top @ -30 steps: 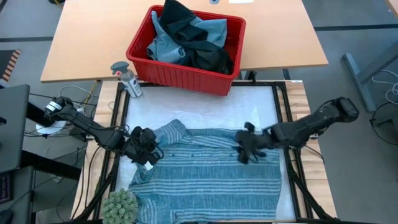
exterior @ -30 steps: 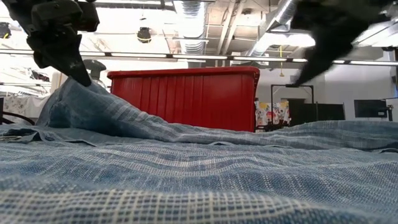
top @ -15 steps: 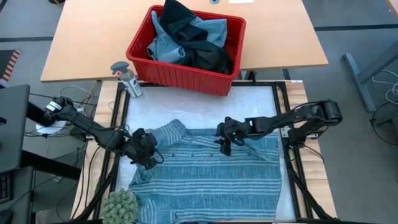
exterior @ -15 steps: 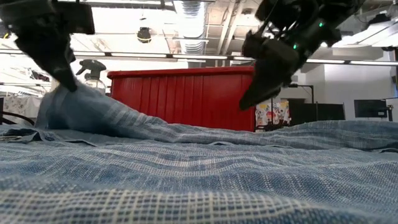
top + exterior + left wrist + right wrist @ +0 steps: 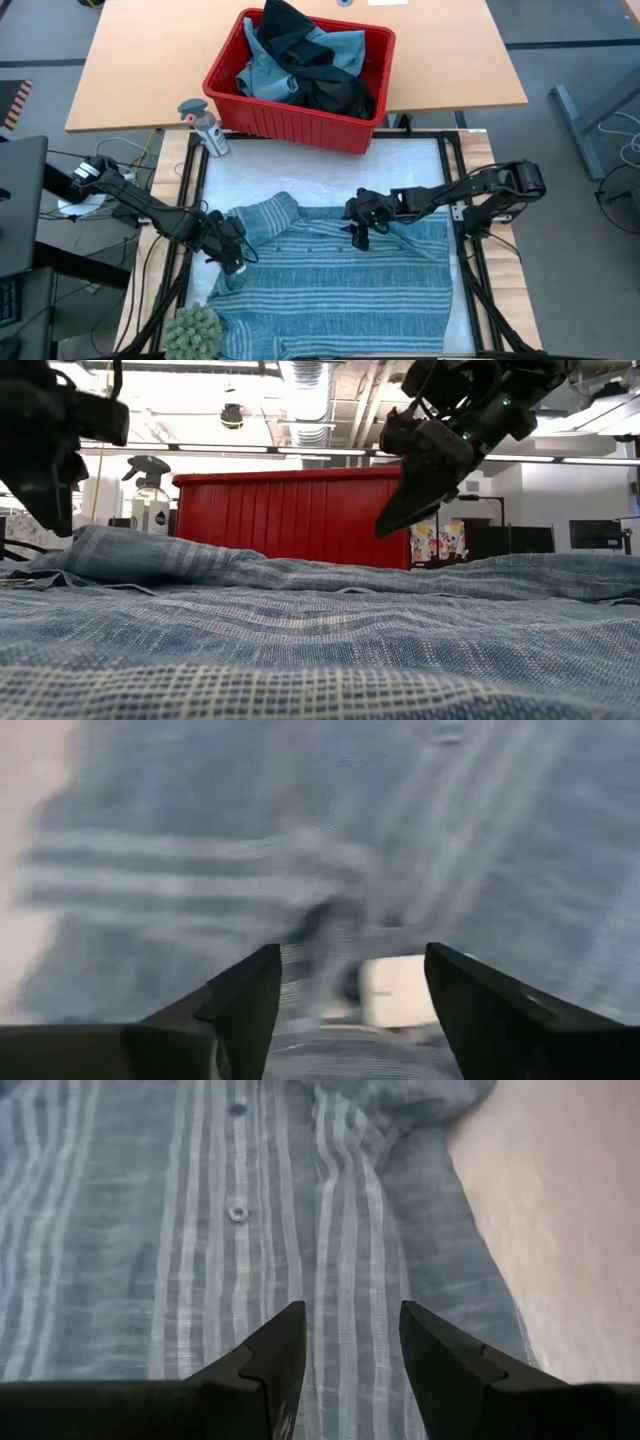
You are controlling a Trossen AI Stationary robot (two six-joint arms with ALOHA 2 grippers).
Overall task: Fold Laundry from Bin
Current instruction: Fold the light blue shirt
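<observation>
A grey-blue striped shirt point(image 5: 330, 275) of the laundry lies spread on the white mat, with a low rumpled hump at its far left corner point(image 5: 270, 212). My left gripper point(image 5: 228, 250) stands open over the shirt's left edge point(image 5: 200, 870), fingers on either side of a fold. My right gripper point(image 5: 358, 232) hovers open just above the shirt's button strip point(image 5: 237, 1212), near the upper middle. The red bin point(image 5: 290, 125) stands on the far wooden table, with more laundry point(image 5: 300, 65), light blue and black, heaped in it.
A spray bottle point(image 5: 205, 125) stands by the bin's near left corner. A green fuzzy ball point(image 5: 195, 328) sits at the mat's near left corner. Bare white mat point(image 5: 330, 175) lies between shirt and bin. A black frame point(image 5: 462, 200) runs along the mat's sides.
My left gripper has opened and let go of the shirt's left part, then drawn a little toward the table's left. The raised peak of cloth has dropped to a low hump. My right gripper has swept from the shirt's right side toward the left, to its middle, and come lower.
</observation>
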